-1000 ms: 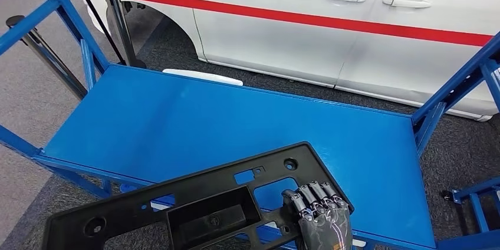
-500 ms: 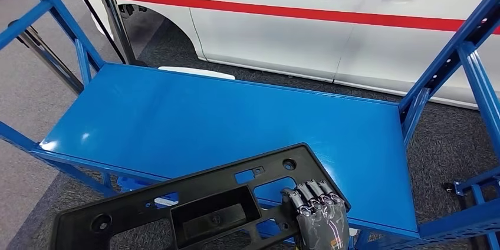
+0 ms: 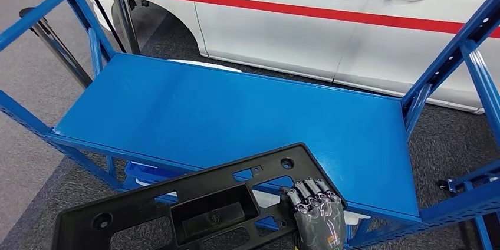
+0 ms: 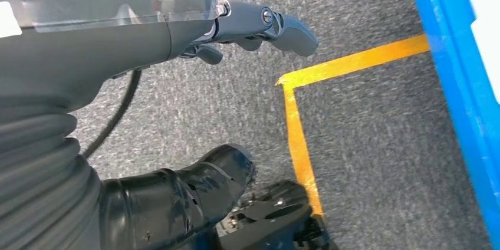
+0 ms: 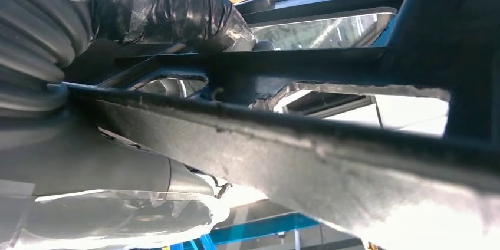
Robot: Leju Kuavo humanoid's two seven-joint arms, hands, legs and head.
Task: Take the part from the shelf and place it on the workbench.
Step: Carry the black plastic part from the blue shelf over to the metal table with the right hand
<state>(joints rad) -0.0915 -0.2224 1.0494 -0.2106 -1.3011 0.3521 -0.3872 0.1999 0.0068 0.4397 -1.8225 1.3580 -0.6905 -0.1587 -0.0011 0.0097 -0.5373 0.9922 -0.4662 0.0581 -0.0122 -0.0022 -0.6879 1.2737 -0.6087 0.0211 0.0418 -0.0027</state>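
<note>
The right hand point(image 3: 318, 217) grips the part point(image 3: 194, 206) at its right end, fingers curled over the upper face. The part is held in the air in front of the shelf point(image 3: 236, 120), its far corner overlapping the shelf's front edge. It looks stiff and light, but long, so a one-ended hold will likely let it sag or twist; a rim near the middle seems safer. It is a flat black plastic panel with a sunken rectangular pocket, cut-outs and round holes. The left hand point(image 4: 259, 26) hangs empty, fingers loosely spread.
</note>
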